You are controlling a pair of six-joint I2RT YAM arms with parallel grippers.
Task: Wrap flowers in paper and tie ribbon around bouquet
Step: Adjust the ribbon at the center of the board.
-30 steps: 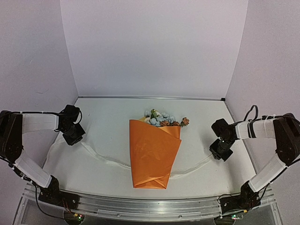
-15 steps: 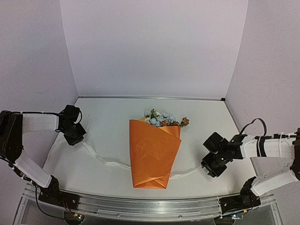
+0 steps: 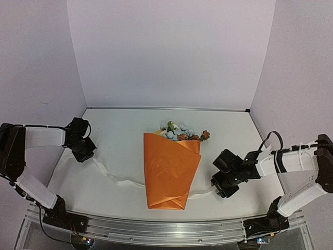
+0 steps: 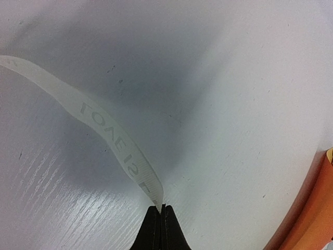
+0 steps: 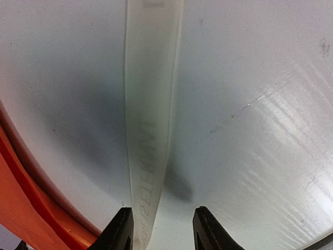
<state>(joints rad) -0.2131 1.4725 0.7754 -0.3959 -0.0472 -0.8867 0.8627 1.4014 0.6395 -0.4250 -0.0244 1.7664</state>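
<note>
A bouquet (image 3: 174, 156) wrapped in paper (image 3: 166, 177) lies on the bench (image 3: 119, 130) across a ribbon (image 4: 104, 130); the left tool (image 4: 161, 209) clenches one side; the right tool (image 5: 161, 229), jaws apart, straddles the other, seemingly poised to grasp it for tying.

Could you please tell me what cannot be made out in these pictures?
Stems of the flowers: top view, hidden inside the paper.
Middle of the ribbon: top view, covered by the paper.
Ribbon lettering: right wrist view, blurred, cut off by the frame edge.
</note>
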